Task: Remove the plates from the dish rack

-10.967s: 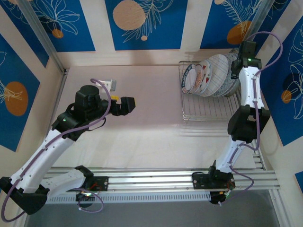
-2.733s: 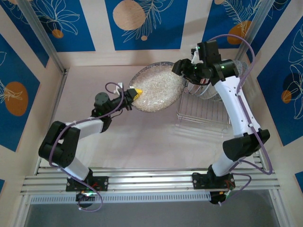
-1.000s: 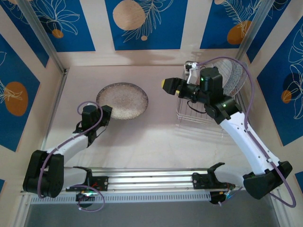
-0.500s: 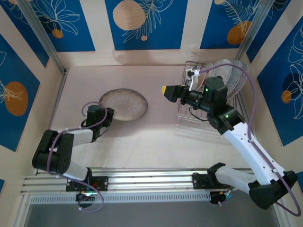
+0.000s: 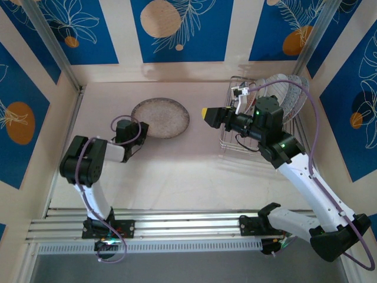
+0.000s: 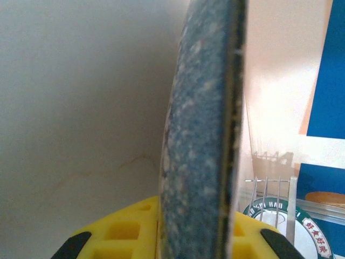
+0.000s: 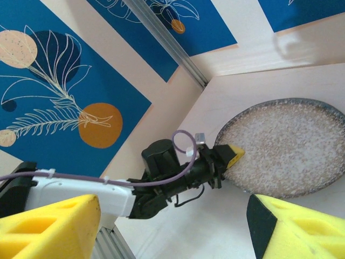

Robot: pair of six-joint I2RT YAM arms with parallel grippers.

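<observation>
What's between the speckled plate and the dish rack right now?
Seen from the top camera, the right gripper, open, hangs over bare table between speckled plate and dish rack.

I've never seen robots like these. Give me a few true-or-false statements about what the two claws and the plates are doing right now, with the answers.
1. The left gripper is clamped on the rim of the grey speckled plate. True.
2. The right gripper is carrying a plate. False: its jaws stand wide open with nothing between them.
3. The grey speckled plate sits in a slot of the dish rack. False: it is out over the table, to the left of the rack.
4. Other plates stand on edge in the dish rack. True.
</observation>
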